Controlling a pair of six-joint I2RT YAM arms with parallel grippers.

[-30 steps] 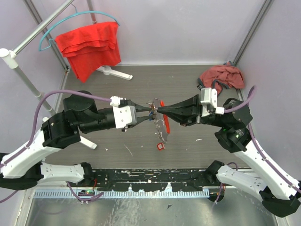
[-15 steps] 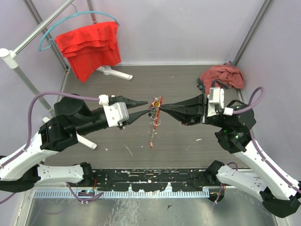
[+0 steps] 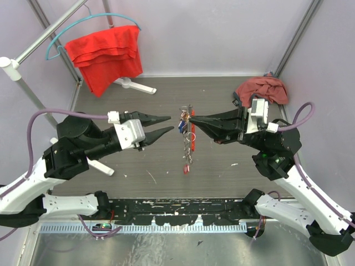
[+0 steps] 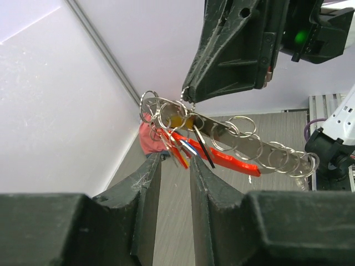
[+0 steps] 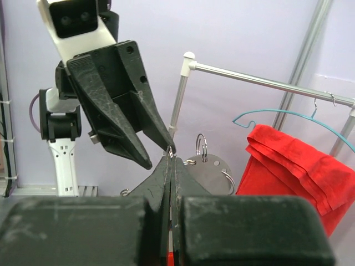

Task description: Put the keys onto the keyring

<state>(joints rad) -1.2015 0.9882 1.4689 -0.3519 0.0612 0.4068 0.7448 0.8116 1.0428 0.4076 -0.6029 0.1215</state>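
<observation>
The keys (image 3: 181,127), with blue and orange heads showing, hang in a small bunch at the top of the keyring (image 3: 189,149), in the air above the middle of the table (image 3: 166,94). From that bunch the keyring's chain of silvery loops and its long red-orange tag (image 3: 193,139) stretch out toward the front, sloping only a little down, ending in a small red piece (image 3: 187,169). The right gripper (image 3: 192,118) has its fingers closed tight, pinching the ring at the very top, so the whole bunch hangs from its tips. The left gripper (image 3: 171,123) points at the bunch from the other side, its fingers spread apart and holding nothing, its tips just beside the keys without touching them. Farther off, a bright red cloth (image 3: 105,55) hangs on a teal hanger (image 3: 91,21) at the back left, and a crumpled dull-red cloth (image 3: 262,88) lies in the back right corner.
</observation>
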